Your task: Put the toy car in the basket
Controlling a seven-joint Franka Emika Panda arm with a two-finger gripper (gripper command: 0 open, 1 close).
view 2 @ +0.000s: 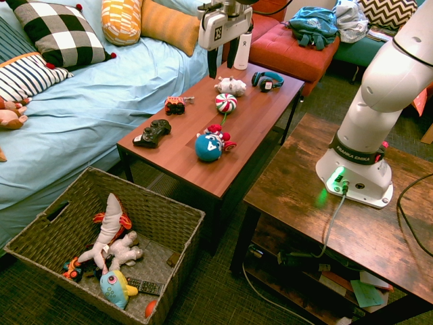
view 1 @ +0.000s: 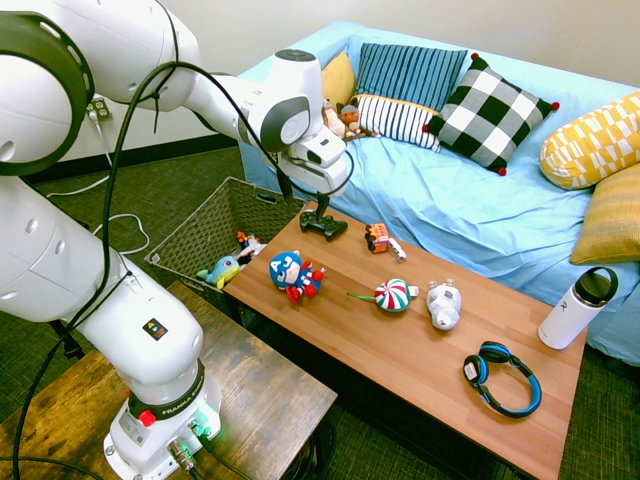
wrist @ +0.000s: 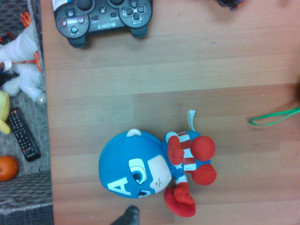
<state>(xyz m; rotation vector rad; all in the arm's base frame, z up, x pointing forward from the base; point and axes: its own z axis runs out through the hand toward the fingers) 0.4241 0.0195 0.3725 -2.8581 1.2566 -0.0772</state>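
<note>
Overhead, the gripper (view 2: pixel 222 62) hangs with its two dark fingers (view 2: pixel 212 64) apart and nothing between them, well above the wooden coffee table (view 2: pixel 257 118). Directly beneath the wrist lies the red-blue plush figure (wrist: pixel 154 173), with the black game controller (wrist: pixel 103 18) just beyond it near the table's end; neither is the target. The toy car (view 1: pixel 378 238), small and orange with a white end piece, sits on the sofa side of the table, apart from the controller and untouched. Further along lie a striped round toy (view 1: pixel 391 294), a white figure (view 1: pixel 443 303) and blue headphones (view 1: pixel 500 378). The basket (view 2: pixel 61 230) stands on the floor off the table's end, already holding several toys and a remote.

The main risk is mistaken identity: the arm is not yet over the car, so a straight descent from here would likely land on the plush. The car is low and small, so a poorly centred close could nudge it toward the table edge, or clip the controller during the approach.
</note>
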